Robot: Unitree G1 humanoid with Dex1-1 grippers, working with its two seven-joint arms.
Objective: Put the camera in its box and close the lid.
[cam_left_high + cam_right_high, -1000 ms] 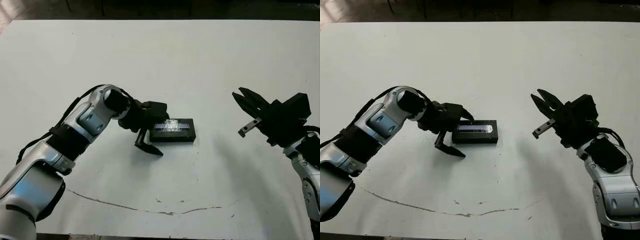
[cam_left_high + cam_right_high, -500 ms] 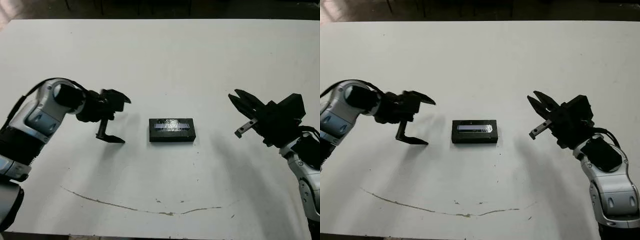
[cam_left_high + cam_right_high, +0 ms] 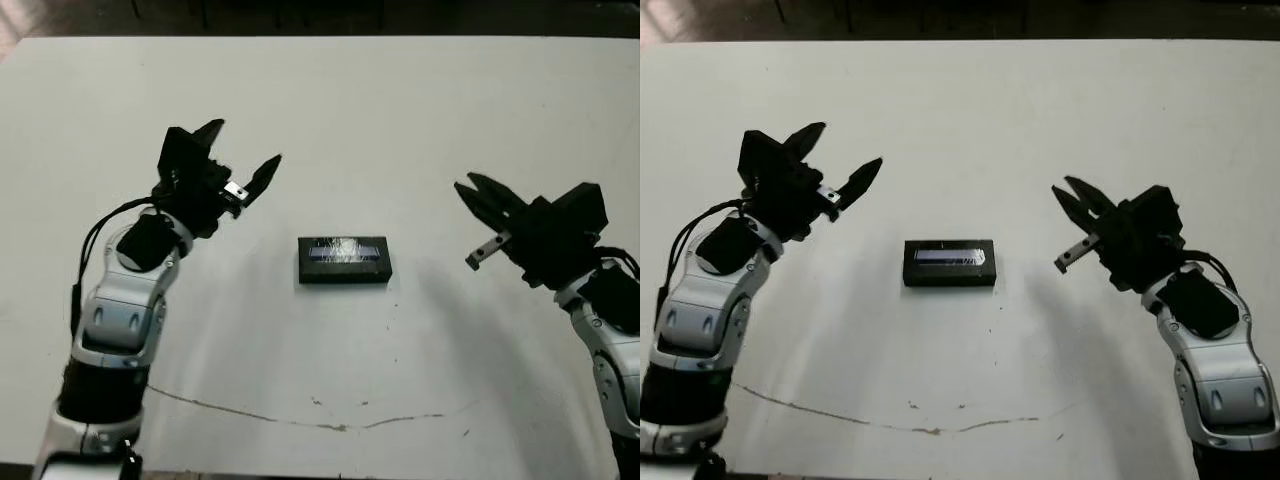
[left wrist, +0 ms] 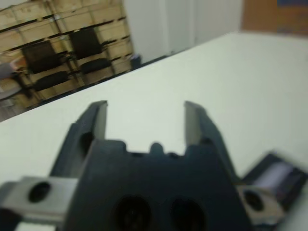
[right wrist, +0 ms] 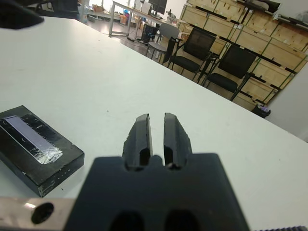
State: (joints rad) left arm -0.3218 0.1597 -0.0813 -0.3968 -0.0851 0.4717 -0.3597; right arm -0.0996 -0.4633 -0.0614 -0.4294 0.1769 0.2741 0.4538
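Observation:
The box (image 3: 343, 273) lies at the table's middle with the lid (image 3: 344, 251) flat on top of it, shiny stripe up. The camera is hidden from every view. My left gripper (image 3: 249, 141) hangs raised to the left of the box, well apart from it, open and holding nothing; its fingers (image 4: 98, 120) stand wide in the left wrist view, where the box (image 4: 281, 175) shows blurred at the edge. My right gripper (image 3: 462, 187) hovers to the right of the box, shut on nothing, with its fingers (image 5: 142, 132) nearly touching. The right wrist view shows the closed box (image 5: 41, 159) off to one side.
A thin dark crack line (image 3: 300, 420) runs across the white table (image 3: 400, 120) near its front edge. Black chairs (image 5: 231, 65) and wooden crates (image 5: 269, 29) stand beyond the table's far side.
My left gripper has pulled away from the box's left end, swung left and risen, still open. The right gripper has barely shifted. The box has not moved.

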